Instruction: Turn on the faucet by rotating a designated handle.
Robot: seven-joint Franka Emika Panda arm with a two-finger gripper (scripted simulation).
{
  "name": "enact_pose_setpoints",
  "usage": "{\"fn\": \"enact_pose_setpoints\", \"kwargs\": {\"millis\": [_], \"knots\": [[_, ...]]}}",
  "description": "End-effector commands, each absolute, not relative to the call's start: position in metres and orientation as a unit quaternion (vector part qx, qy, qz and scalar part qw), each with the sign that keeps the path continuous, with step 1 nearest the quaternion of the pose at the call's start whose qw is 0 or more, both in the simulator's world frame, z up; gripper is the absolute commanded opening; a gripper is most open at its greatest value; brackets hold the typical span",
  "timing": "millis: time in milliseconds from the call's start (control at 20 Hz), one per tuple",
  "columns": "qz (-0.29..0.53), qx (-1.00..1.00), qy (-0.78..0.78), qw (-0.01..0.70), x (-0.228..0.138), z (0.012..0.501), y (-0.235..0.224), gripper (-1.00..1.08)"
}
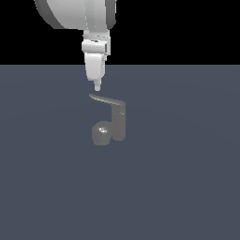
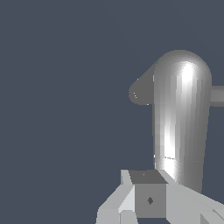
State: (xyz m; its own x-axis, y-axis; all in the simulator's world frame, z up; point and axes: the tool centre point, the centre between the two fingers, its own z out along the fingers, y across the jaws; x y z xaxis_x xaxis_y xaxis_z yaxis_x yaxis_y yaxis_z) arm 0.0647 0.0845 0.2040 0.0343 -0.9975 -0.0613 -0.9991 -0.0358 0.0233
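Note:
The faucet (image 1: 118,123) is a small glossy grey upright post with a rounded lobe (image 1: 101,133) at its base. Its handle (image 1: 107,100), a thin curved lever, sticks out from the post's top toward the exterior view's left. My gripper (image 1: 97,87) hangs point-down just above the handle's free end, a small gap apart, its fingers pressed together and holding nothing. In the wrist view the handle (image 2: 180,140) shows as a long shiny grey bar running away from my gripper (image 2: 146,199), with the lobe (image 2: 140,92) jutting from its side.
The faucet stands alone on a flat blue-grey floor (image 1: 187,187). The white arm (image 1: 75,14) comes down from the top of the exterior view. A short grey stub (image 2: 217,96) sticks out at the wrist view's edge.

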Motion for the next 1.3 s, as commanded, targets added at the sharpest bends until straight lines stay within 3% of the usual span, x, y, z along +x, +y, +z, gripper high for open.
{"fn": "enact_pose_setpoints", "kwargs": {"millis": [0,750,1250], "knots": [[0.02,-0.703,0.711,0.008,0.071,0.193,0.084,-1.0],[0.0,-0.674,0.738,0.0,0.081,0.173,0.084,-1.0],[0.0,-0.674,0.738,0.0,0.055,0.173,0.091,-1.0]]}}
